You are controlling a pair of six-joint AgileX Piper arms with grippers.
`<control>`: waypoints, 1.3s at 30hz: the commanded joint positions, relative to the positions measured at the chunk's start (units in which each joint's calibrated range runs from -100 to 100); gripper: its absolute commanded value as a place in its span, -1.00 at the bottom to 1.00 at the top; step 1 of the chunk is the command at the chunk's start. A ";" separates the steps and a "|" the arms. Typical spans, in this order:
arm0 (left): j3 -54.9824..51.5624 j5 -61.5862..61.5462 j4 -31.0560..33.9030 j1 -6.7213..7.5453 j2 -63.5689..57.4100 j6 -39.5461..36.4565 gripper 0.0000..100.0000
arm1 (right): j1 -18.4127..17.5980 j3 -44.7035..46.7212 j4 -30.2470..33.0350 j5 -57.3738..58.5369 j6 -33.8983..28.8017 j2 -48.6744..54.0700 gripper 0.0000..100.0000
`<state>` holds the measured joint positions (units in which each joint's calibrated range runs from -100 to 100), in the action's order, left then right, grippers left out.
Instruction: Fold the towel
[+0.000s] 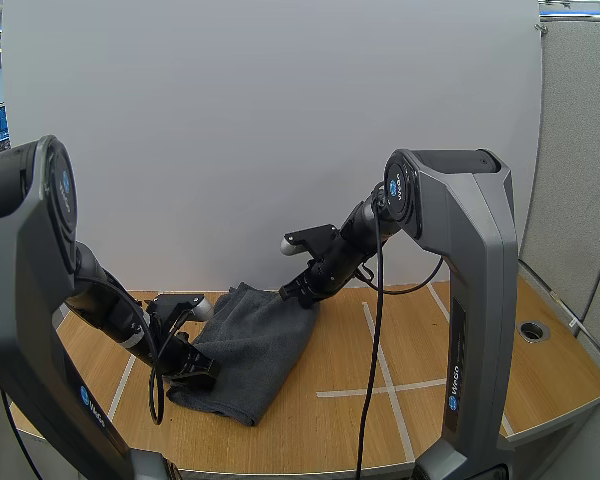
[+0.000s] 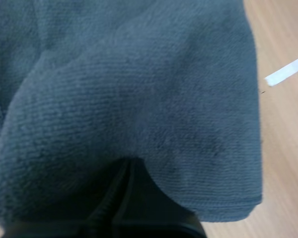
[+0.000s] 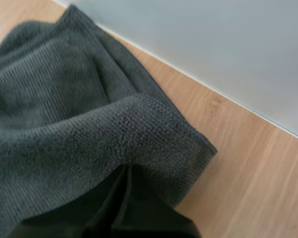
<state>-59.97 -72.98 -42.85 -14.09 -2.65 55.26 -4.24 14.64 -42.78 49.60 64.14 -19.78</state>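
Observation:
A dark grey towel lies on the wooden table, left of centre, doubled over with its layers bunched. My left gripper is shut on the towel's near left edge. In the left wrist view the towel drapes over the pinching fingers. My right gripper is shut on the towel's far right corner by the back wall. In the right wrist view a raised fold of the towel wraps over its fingers, with a lower layer lying flat behind.
White tape lines mark the table right of the towel. A round grommet hole sits at the table's far right. A white wall stands right behind the table's back edge.

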 commanded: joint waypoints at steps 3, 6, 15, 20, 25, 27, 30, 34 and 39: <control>-0.20 8.46 3.60 0.22 2.14 -1.13 -1.00 | 0.17 -0.38 5.34 -0.73 0.94 -3.18 -1.00; -0.20 12.62 4.32 0.22 2.14 -1.13 -1.00 | 0.17 -0.38 6.39 0.50 0.86 -3.61 -1.00; -0.20 21.58 7.24 0.22 2.14 -1.13 -1.00 | 1.24 2.61 13.04 6.50 -0.56 -3.61 -1.00; 1.91 21.95 8.87 0.22 2.14 -1.13 -1.00 | 3.99 5.03 13.16 9.87 -0.06 -0.62 -1.00; 5.66 18.43 9.28 0.22 2.14 -0.16 -1.00 | 6.71 8.54 14.36 11.90 1.20 3.86 -1.00; 7.55 15.90 9.71 0.22 2.14 0.50 -1.00 | 7.61 10.75 14.49 12.85 2.18 5.63 -1.00; 10.20 12.56 10.50 0.22 2.14 0.50 -1.00 | 8.68 15.41 14.61 13.67 3.34 8.78 -1.00; 11.82 10.86 10.96 0.22 2.14 0.84 -1.00 | 9.45 22.55 14.34 13.67 4.82 14.12 -1.00; 11.96 7.82 11.47 0.22 2.14 1.54 -1.00 | 9.47 32.00 13.13 13.67 5.81 22.34 -1.00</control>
<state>-48.82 -60.47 -32.50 -13.99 -0.43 55.56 4.92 36.02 -29.02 61.40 67.99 -7.41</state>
